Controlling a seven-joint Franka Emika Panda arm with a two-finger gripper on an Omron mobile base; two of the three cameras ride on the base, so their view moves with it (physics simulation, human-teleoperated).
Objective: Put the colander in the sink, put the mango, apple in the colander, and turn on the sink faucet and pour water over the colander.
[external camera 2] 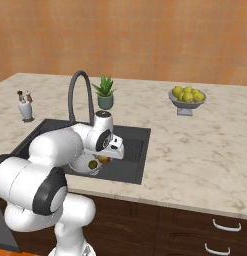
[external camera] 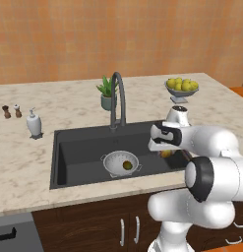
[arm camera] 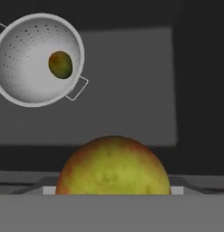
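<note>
The white perforated colander (external camera: 113, 162) (arm camera: 22, 59) sits on the floor of the dark sink (external camera: 78, 152) (arm camera: 131, 90), near the middle. The dark green mango (external camera: 127, 165) (arm camera: 60, 64) lies inside it. My gripper (external camera: 165, 151) hangs over the right part of the basin, shut on the yellow-green, red-tinged apple (external camera: 166, 154) (external camera 2: 103, 159) (arm camera: 112, 165). The apple sits close under the hand camera and hides the fingertips. It is to the right of the colander and apart from it. The gooseneck sink faucet (external camera: 118, 93) (external camera 2: 77, 90) arches over the back rim, and no stream comes from it.
A bowl of pale yellow fruits (external camera: 182, 86) (external camera 2: 187, 96) stands at the back right of the counter. A potted plant (external camera: 108, 93) is behind the faucet. A soap dispenser (external camera: 34, 124) and two small shakers (external camera: 11, 111) stand left of the sink.
</note>
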